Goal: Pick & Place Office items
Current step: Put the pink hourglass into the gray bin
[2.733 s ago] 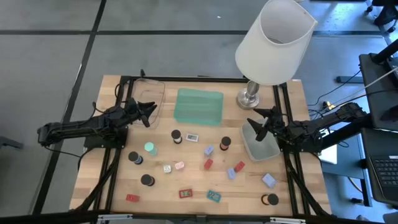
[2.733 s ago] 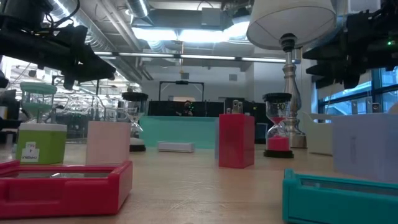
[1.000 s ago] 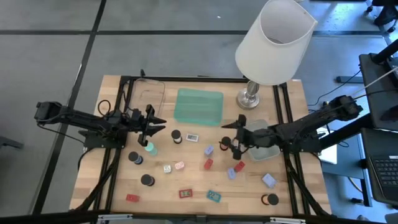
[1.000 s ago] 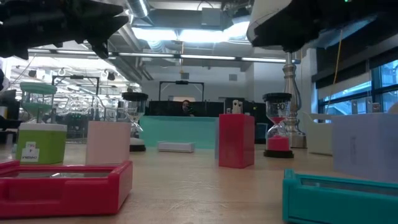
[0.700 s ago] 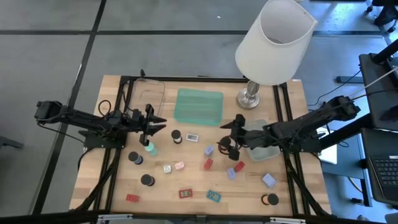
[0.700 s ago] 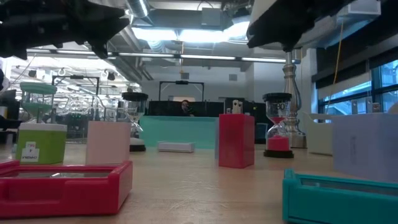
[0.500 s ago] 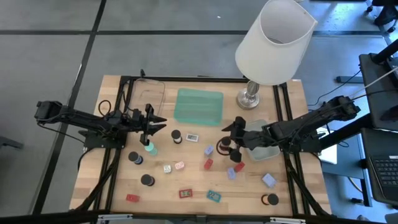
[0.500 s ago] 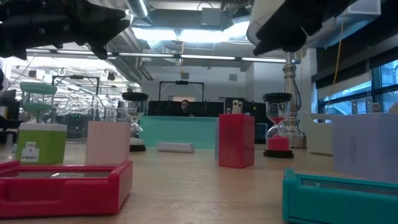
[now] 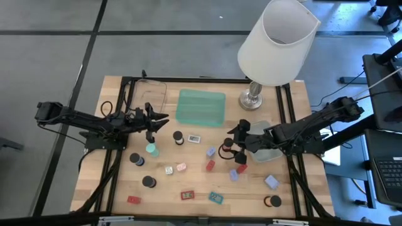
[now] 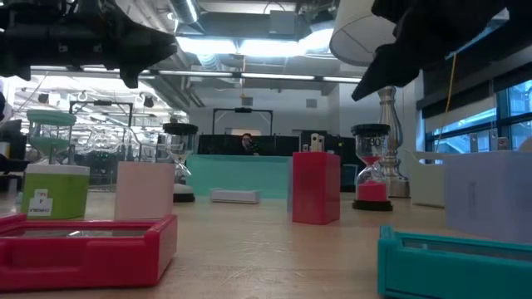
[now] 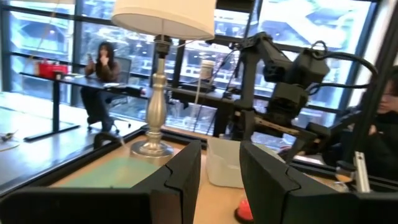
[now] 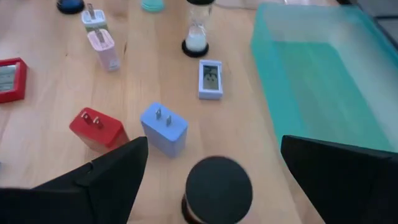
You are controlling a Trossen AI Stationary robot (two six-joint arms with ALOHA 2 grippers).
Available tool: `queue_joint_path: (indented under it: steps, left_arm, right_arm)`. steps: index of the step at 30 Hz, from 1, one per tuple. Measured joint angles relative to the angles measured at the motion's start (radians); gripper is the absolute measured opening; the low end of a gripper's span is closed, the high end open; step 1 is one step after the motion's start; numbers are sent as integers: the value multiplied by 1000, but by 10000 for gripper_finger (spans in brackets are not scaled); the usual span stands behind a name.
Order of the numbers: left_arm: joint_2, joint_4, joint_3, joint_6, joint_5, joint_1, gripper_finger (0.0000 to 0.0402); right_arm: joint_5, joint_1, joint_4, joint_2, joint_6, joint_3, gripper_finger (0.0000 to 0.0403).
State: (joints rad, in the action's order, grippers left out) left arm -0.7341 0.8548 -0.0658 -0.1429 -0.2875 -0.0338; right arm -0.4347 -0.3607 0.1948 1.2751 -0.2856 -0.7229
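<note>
From above, the wooden table (image 9: 125, 169) carries a green tray (image 9: 201, 107) at twelve o'clock, a clear tray (image 9: 152, 99) to its nine o'clock side, and a white-shaded lamp (image 9: 277, 40) toward one o'clock. The left gripper (image 9: 155, 121) hangs at ten o'clock of centre, well above the table. The right gripper (image 9: 231, 146) reaches in from three o'clock, its fingers spread on either side of a black round cap (image 9: 227, 150) near the centre. Small red, lavender and blue blocks lie scattered toward six o'clock, with another black cap (image 9: 274, 201) near five o'clock.
</note>
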Motion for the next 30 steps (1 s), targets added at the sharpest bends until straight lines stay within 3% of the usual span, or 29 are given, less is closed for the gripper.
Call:
queue_joint_path:
  steps: [7,22,30]
  left_arm:
    - [0,0,0,0,-7,0,107]
    - [0,0,0,0,-7,0,107]
    - [0,0,0,0,-8,0,107]
  right_arm:
    - [-3,0,-60,0,-101,78,373]
    - [-24,2,-229,3,-127,182,373]
    - [-27,2,-324,97,-117,184,373]
